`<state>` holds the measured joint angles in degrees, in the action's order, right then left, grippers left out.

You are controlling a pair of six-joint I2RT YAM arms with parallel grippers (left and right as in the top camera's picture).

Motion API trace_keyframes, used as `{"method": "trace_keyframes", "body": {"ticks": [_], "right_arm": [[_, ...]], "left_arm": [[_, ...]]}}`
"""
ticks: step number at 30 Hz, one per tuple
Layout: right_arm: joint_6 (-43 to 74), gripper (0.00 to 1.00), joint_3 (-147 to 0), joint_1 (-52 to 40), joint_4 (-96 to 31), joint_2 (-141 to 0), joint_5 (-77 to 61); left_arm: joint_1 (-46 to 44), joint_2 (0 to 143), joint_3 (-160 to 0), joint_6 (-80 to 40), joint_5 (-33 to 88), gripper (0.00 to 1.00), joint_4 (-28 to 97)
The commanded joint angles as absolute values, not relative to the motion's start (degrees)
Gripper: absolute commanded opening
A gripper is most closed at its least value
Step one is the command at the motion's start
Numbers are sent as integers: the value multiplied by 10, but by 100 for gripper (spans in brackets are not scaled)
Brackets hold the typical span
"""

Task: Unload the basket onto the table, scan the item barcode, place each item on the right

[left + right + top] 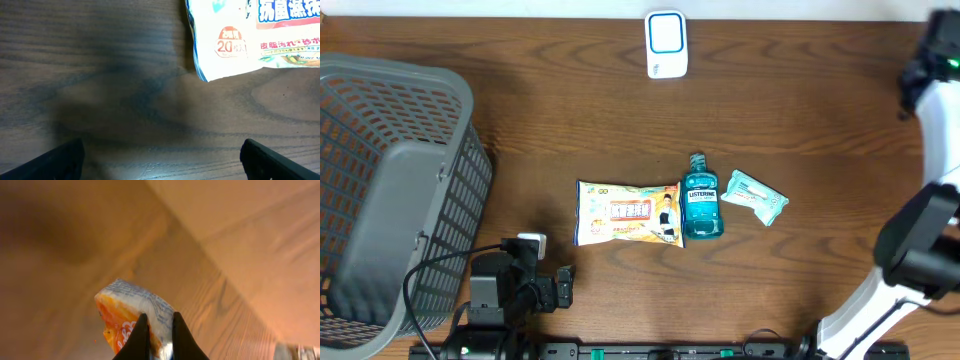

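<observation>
"What does it all sit on?"

"A dark brown wooden table (800,120), its grain running sideways, stretching right of the grey basket (380,100)."

"And beyond?"

"A pale strip (520,8) up and right of the basket. Wall or floor, I cannot tell."

"The light?"

"Even, with soft-edged shadows."

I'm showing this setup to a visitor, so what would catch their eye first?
A big gray basket fills the left of the table. Mid-table lie a wipes pack, a blue Listerine bottle and a small teal packet side by side, with a white scanner at the far edge. In the right wrist view, the right gripper is shut on an orange packet.
</observation>
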<state>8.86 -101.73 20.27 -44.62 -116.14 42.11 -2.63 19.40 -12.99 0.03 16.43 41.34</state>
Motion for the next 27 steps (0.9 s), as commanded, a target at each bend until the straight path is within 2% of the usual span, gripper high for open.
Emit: {"method": "trace_keyframes", "body": {"ticks": [1,9,11,14,16,17,21,27], "right_arm": [[128,1,-1012,262,-460,-1217,384],[154,2,-1012,327,-476,-1247,364],[154,7,-1012,330,-476,-1230,365],[154,46,-1012,330,-475,-1187,364],[154,61,-1012,329,-476,-1157,349],[154,99,-1012,329,-476,-1136,329],[154,99,-1012,329,-490,-1045,206],[154,99,-1012,316,-536,-931,-174]], "left_arm": [[-25,193,-133,4,169,99,413],[-25,193,-133,4,169,99,413],[-25,193,-133,4,169,99,413],[-25,193,-133,4,169,99,413],[-25,193,-133,4,169,99,413],[-25,193,-133,4,169,99,413],[-25,193,-133,4,169,99,413],[-25,193,-133,4,169,99,413]]}}
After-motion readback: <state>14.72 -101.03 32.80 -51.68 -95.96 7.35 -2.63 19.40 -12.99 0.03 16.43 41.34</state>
